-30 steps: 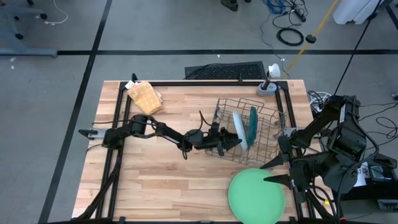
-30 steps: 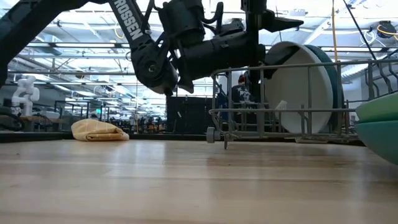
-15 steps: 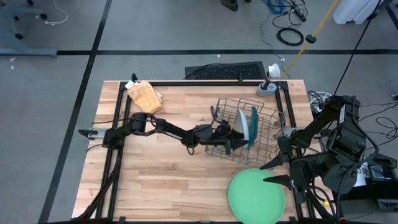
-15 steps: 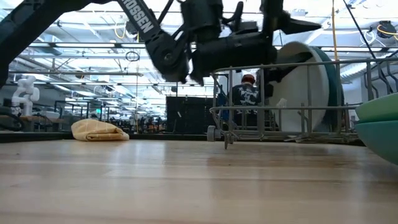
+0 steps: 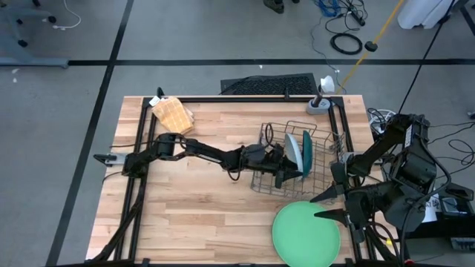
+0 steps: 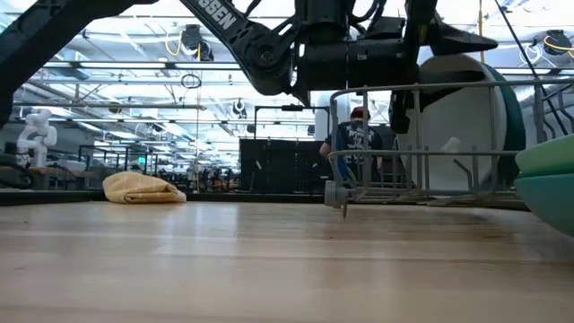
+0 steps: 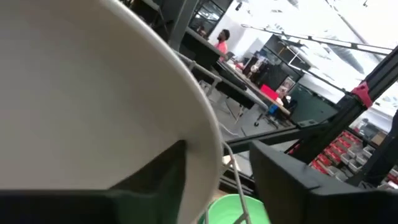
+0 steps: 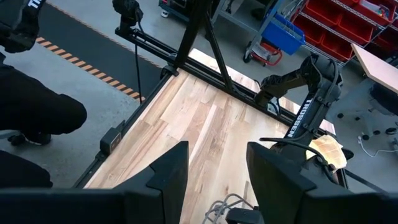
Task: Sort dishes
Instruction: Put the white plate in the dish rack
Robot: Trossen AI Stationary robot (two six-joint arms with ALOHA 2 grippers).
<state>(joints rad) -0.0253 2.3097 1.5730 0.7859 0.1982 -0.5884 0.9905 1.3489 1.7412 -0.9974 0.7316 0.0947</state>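
Observation:
The wire rack [image 5: 293, 159] stands right of the table's middle. A pale grey-white plate [image 5: 294, 152] and a dark teal plate [image 5: 306, 150] stand on edge in it, side by side. My left gripper [image 5: 286, 165] reaches in from the table's left, open, with the white plate's rim [image 7: 214, 155] between its fingers. The large light green plate [image 5: 306, 231] lies flat at the near right; the low view shows a darker plate [image 6: 549, 205] under it. My right gripper [image 5: 330, 206] waits open above that plate's right edge. My left gripper comes level from the table's left and straddles the white plate's rim [image 7: 217, 168]. One finger [image 7: 158, 180] lies along the plate's face, and the other finger [image 7: 292, 186] stands apart behind the rim. The plate stands upright in the rack [image 6: 421, 135].
A tan waffle cloth [image 5: 172, 115] lies at the far left corner. A small grey device [image 5: 320, 104] sits at the far right corner. A black frame runs round the table's edge. A person [image 6: 354, 135] stands in the room behind the rack. Bare wood lies near and left of the rack.
My left gripper has moved toward the table's right, into the rack and over the white plate's rim. The rack with both plates has slid toward the right and turned a little. My right arm has kept still.

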